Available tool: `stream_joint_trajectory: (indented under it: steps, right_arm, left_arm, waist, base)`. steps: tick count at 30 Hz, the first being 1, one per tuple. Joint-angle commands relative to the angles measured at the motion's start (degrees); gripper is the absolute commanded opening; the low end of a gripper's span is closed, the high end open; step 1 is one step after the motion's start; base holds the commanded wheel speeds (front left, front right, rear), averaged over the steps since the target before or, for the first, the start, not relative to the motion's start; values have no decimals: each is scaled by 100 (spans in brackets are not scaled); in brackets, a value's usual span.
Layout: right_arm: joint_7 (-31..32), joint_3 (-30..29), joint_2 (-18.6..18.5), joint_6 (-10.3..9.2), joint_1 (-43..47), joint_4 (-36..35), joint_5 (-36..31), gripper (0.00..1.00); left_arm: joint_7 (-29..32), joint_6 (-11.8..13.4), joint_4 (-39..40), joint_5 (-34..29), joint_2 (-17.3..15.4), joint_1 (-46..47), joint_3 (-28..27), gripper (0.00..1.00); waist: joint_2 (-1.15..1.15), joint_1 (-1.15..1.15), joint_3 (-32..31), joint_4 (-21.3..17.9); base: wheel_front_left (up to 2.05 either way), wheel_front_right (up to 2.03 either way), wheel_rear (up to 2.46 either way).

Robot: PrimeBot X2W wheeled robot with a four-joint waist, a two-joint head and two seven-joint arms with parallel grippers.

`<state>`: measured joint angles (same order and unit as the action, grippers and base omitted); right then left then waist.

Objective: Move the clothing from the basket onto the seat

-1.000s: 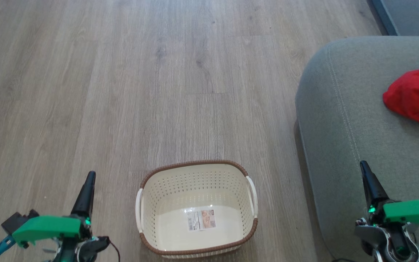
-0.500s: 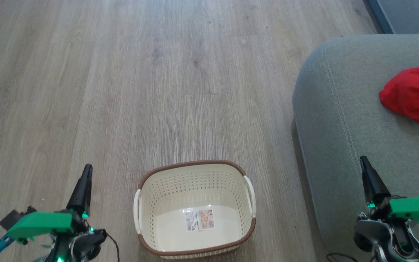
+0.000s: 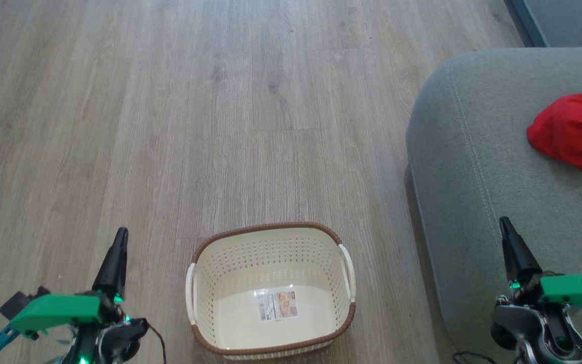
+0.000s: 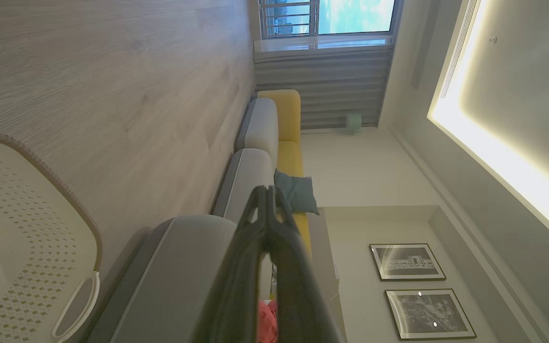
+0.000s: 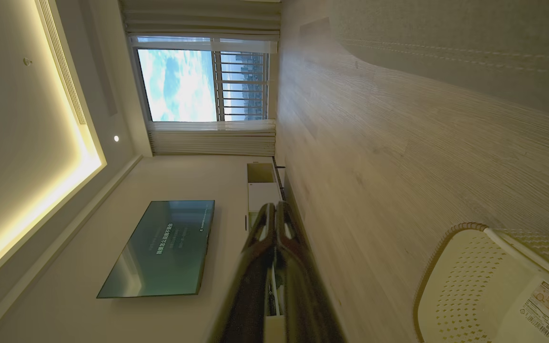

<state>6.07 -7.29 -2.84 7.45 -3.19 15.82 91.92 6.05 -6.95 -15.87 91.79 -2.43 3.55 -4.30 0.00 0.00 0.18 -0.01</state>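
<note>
In the head view, the basket (image 3: 271,226) is sitting on the wooden floor (image 3: 170,126) at the bottom centre, with a paper label (image 3: 277,305) lying on its bare bottom. The seat (image 3: 473,151) is standing just to the right of the basket, a narrow strip of floor separating them. The clothing (image 3: 574,131) is lying bunched on the seat at the picture's right edge, well apart from the basket. The left gripper (image 3: 120,235) is hanging at the lower left, over the floor beside the basket, its two fingers pressing together into one point and gripping nothing. The right gripper (image 3: 506,225) is hanging at the lower right, over the seat's near part, its fingers likewise pressing tight together and carrying nothing. In the left wrist view, the left gripper's fingers are meeting at their tips with nothing caught between them, and a scrap of the red clothing is showing through the slit lower down. The basket's corner and a white handle (image 4: 74,305) are showing at the left edge, while a teal pillow (image 4: 298,190), a window (image 4: 350,14) and two framed pictures (image 4: 407,261) are lying farther off. In the right wrist view, the right gripper's fingers are touching along their tips, empty. The basket with its label is sitting at the lower right, the seat's stitched edge is running across the upper right, and a television (image 5: 165,247) is hanging on the wall.
</note>
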Motion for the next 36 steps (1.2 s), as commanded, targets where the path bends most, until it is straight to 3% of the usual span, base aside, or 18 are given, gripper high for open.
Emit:
stream_joint_trajectory:
  steps: [1,36]
  right_arm:
    - [32,89,-17,3,-298,-180,35,0]
    - [38,81,-11,3,-299,-179,28,0]
  left_arm:
    - [44,-54,181,38,-44,264,-222,0]
    - [43,-54,182,39,-44,264,-221,0]
  waist:
    - [0,0,0,1]
    - [0,0,0,1]
  base:
    - [0,0,0]
    - [0,0,0]
